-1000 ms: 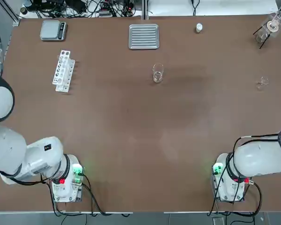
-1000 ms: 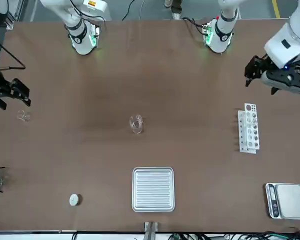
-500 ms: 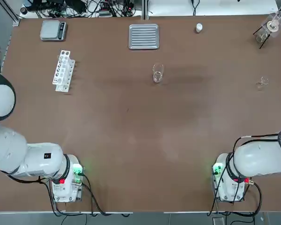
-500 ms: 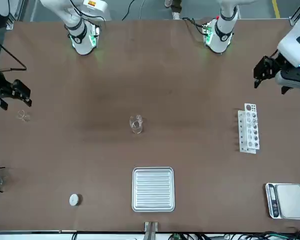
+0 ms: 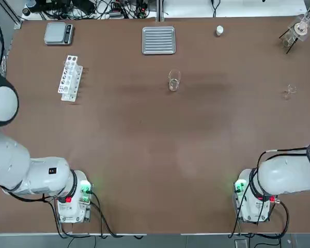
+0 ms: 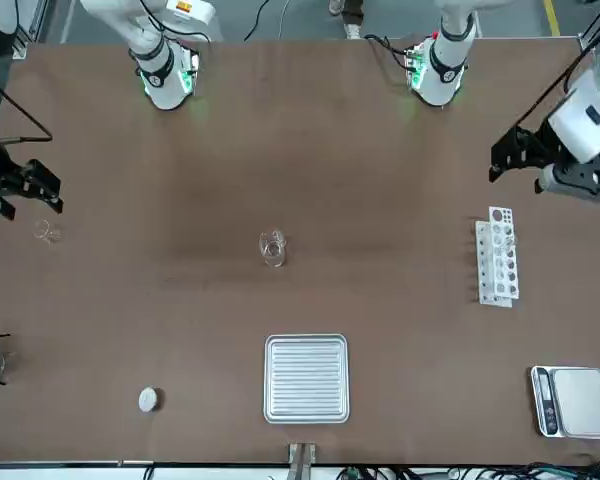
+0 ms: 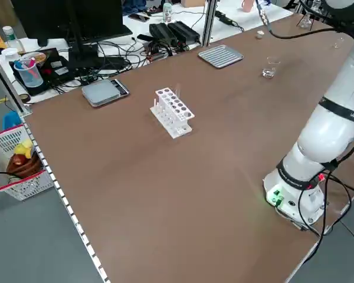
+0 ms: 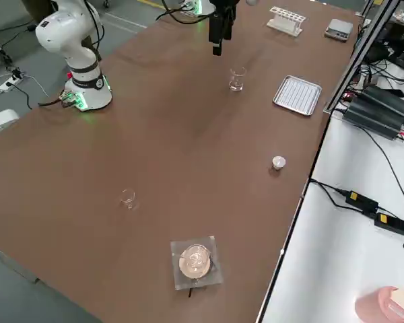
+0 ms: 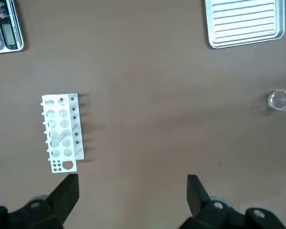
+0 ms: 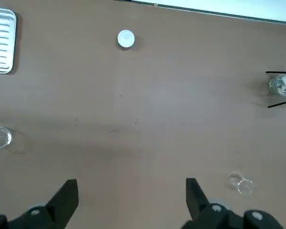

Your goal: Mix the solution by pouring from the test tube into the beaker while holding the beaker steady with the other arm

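The beaker (image 5: pixel 174 81), small and of clear glass, stands upright alone mid-table, also seen in the front view (image 6: pixel 272 247). A white test tube rack (image 5: pixel 70 78) stands at the table's left, and a clear test tube (image 9: pixel 62 136) appears to sit in it. My left gripper (image 6: pixel 515 160) hangs high above the table near the rack, open and holding nothing (image 9: pixel 132 188). At the table's right edge, my right gripper (image 6: pixel 25 185) hovers high near a tiny glass piece, also open and holding nothing (image 10: pixel 131 191). Both grippers are far from the beaker.
A ribbed metal tray (image 5: pixel 158 40) lies behind the beaker at the far edge. A small scale (image 5: pixel 59 33) sits at the far left and a white round cap (image 5: pixel 219 31) far right of centre. A flask on a stand (image 5: pixel 298 28) and a tiny glass (image 5: pixel 289 92) stand at the right.
The left arm has shifted: its gripper moved slightly outward, then back in, staying over the table near the rack. The right arm and all the objects have stayed put.
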`<state>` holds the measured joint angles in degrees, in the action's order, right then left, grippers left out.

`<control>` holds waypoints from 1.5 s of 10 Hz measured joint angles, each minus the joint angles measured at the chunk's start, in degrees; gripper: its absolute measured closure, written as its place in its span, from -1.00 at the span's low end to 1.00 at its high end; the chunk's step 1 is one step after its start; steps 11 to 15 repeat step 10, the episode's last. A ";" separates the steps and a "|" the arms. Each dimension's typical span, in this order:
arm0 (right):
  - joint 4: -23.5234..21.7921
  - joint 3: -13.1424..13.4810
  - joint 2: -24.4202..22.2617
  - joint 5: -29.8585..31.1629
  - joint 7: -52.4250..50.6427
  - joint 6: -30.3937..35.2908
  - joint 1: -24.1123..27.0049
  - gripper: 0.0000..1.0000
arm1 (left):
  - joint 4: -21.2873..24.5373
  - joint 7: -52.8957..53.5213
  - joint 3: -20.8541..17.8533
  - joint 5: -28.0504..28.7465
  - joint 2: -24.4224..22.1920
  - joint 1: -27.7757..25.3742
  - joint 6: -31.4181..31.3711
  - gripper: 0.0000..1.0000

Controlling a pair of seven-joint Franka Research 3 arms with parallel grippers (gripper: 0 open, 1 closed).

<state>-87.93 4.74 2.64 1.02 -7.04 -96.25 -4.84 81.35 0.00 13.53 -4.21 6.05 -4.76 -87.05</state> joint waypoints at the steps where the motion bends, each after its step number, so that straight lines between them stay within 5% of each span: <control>1: -0.01 0.02 0.00 0.00 0.00 0.00 0.00 -0.99 | 0.00 0.00 -0.15 0.21 0.73 -0.13 -0.46 -1.00; 15: -0.04 0.03 0.00 0.00 0.00 0.00 0.00 -0.99 | -0.30 -6.07 0.33 3.57 1.02 0.60 -4.24 -1.00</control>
